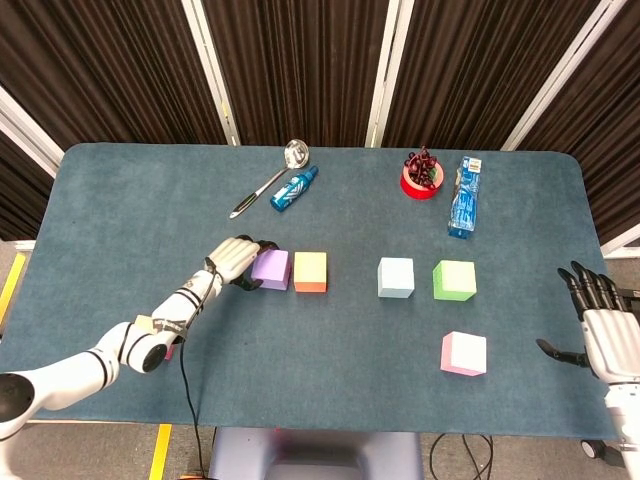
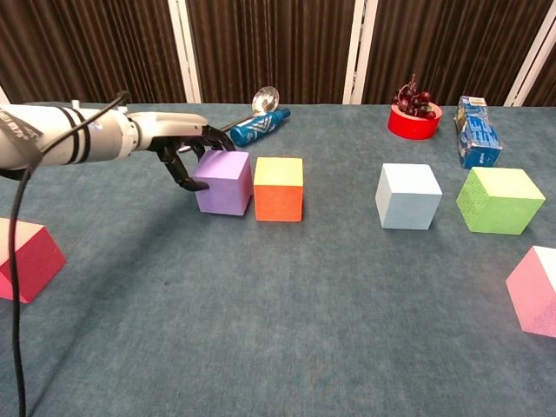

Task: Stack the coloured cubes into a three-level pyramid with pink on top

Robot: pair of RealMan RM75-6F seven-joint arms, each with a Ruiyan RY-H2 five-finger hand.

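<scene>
Early stage: nothing stacked, all cubes on surface.
- Left robot hand, fingers curled round purple cube, cube just beside orange cube; touching or not, cannot tell.
- Base row forming at centre; light blue cube and green cube at 3 o'clock of orange.
- Pink cube alone, 5 o'clock of green; matte, pale top.
- Red cube at far 9 o'clock edge.
- Right robot hand spread, empty.
- Left to do: base, second level, pink cap.
</scene>
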